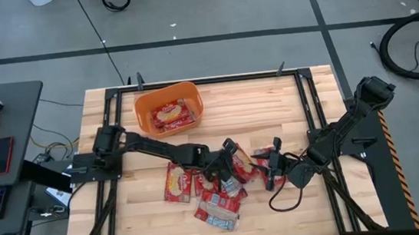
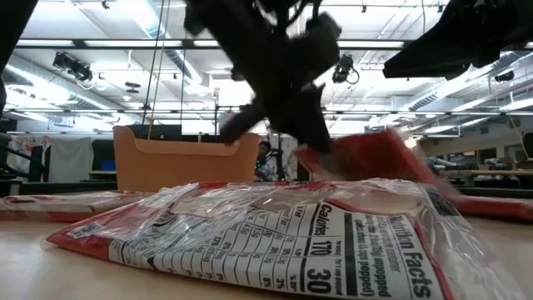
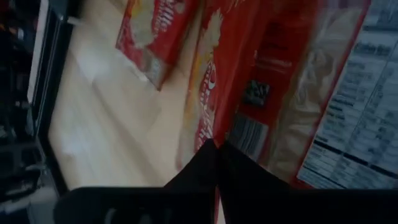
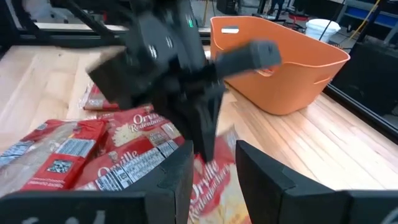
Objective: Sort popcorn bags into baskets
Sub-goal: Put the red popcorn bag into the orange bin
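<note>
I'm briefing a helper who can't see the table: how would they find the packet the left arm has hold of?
Start at the orange tub at the table's far edge. Nearer than it, mid-table, lies a pile of red popcorn bags. The one meant lies on the pile's far edge: it alone is pinched in the left hand, with the right hand beside it.

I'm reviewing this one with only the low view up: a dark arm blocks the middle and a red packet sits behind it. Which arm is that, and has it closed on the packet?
Observer: It is the left arm. The left gripper is shut on a popcorn bag; its wrist view shows the fingers pinched together on the bag's edge.
Operator: Where is the right one?
Observer: The right gripper is just beside it over the pile, fingers apart.
Operator: Anything in the tub yet?
Observer: Yes, from above the orange tub already holds red packets.
</note>
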### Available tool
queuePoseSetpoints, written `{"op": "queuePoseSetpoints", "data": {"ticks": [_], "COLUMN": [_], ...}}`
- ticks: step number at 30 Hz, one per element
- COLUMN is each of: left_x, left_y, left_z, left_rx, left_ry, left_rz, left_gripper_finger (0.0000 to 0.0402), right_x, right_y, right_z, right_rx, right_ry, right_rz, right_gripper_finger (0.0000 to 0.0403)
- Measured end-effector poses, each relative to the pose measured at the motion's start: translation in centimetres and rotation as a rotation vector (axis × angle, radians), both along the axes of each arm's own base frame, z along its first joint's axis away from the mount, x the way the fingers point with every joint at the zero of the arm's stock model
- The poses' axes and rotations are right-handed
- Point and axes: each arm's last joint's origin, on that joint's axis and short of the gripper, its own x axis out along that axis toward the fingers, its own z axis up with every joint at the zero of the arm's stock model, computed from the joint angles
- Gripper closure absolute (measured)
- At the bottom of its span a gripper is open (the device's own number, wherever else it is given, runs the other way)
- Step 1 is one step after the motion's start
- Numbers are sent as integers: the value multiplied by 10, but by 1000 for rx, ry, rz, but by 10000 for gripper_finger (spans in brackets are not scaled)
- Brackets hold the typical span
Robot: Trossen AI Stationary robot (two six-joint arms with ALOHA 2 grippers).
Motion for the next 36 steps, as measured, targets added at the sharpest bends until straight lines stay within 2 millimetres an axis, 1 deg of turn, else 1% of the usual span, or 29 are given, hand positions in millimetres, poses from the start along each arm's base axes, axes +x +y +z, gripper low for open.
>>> {"op": "queuePoseSetpoints", "data": {"ticks": [2,4,9,13,15,16,18,20,23,27,31,33,36], "left_x": [-5,-7,-23,-39,-47,-51,-61,-71,-87,-106,-120,-122,-125], "left_y": [-1,-1,4,9,15,19,30,45,70,106,139,151,163], "left_z": [14,33,73,109,126,131,144,151,153,143,116,103,85], "left_rx": [-5,-26,-37,-35,-28,-25,-42,-46,-26,-29,-7,-16,-70], "left_ry": [42,49,101,52,4,-12,-53,-69,-48,22,109,116,138], "left_rz": [33,72,188,277,339,374,465,586,787,1044,1207,1243,1259], "left_gripper_finger": [396,396,397,398,398,398,398,398,398,399,399,398,392], "right_x": [0,-1,-1,-1,-1,-1,-1,-1,-1,-1,0,0,0], "right_y": [0,0,0,0,0,0,0,0,0,0,0,0,0], "right_z": [0,0,0,0,-1,-1,-1,-1,0,0,1,1,1], "right_rx": [-2,-10,-18,-25,-26,-26,-26,-24,-22,-18,-15,-17,-17], "right_ry": [-1,2,-5,-5,-3,-3,-3,-6,-10,-13,-18,-17,-16], "right_rz": [-2,-8,-22,-30,-31,-31,-31,-30,-31,-32,-30,-29,-29], "right_gripper_finger": [278,278,278,278,278,278,278,278,278,278,278,278,278]}}
